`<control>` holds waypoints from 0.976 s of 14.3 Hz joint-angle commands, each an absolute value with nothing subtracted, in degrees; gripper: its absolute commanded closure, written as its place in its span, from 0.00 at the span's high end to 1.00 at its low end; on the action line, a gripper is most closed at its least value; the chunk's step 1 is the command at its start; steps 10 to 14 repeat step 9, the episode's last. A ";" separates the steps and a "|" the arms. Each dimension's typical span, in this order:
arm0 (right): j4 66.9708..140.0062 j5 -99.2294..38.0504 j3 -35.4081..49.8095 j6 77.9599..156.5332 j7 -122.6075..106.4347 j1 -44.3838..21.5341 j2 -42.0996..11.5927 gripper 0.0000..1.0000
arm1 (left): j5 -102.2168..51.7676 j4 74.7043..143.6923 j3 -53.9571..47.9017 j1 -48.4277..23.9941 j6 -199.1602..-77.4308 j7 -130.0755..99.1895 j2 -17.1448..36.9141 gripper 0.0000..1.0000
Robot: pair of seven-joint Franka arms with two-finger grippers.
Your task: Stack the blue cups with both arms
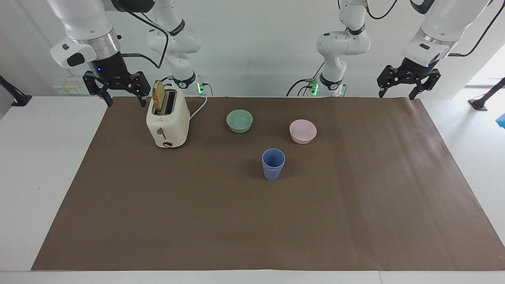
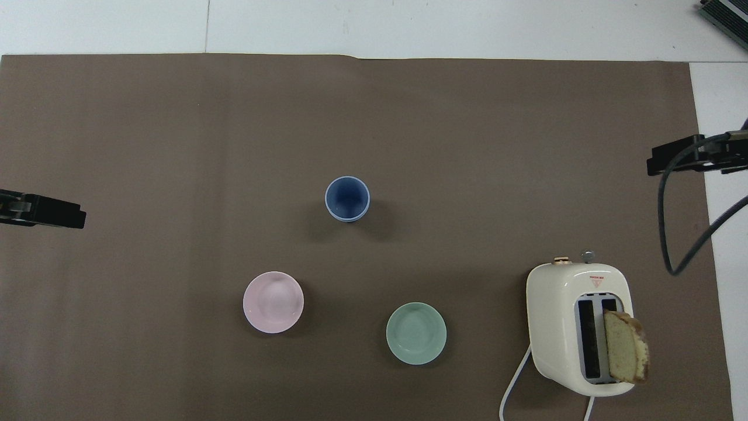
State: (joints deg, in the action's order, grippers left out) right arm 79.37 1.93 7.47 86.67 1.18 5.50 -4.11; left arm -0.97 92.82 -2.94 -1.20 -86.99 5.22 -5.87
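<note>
The two blue cups [image 1: 273, 163] stand nested one inside the other in the middle of the brown mat, farther from the robots than the two bowls; they also show in the overhead view [image 2: 347, 199]. My right gripper [image 1: 126, 102] is open and empty, raised beside the toaster over the mat's edge at the right arm's end; its tip shows in the overhead view [image 2: 672, 159]. My left gripper [image 1: 396, 96] is open and empty, and waits over the mat's corner at the left arm's end; it also shows in the overhead view [image 2: 58, 211].
A cream toaster [image 1: 167, 122] with a bread slice [image 1: 158, 96] standing in one slot sits near the right arm's base. A pale green bowl [image 1: 239, 120] and a pink bowl [image 1: 302, 131] sit nearer to the robots than the cups.
</note>
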 commanded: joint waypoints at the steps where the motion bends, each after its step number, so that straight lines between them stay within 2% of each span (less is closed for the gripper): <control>1: 80.60 1.76 7.82 86.31 0.26 5.89 -2.90 1.00 | -0.62 94.48 -2.64 -1.67 -87.27 5.80 -7.29 1.00; 14: 80.68 1.67 7.91 85.78 -0.09 5.89 -2.81 1.00 | -0.62 94.48 -2.64 -1.67 -87.28 5.80 -7.29 1.00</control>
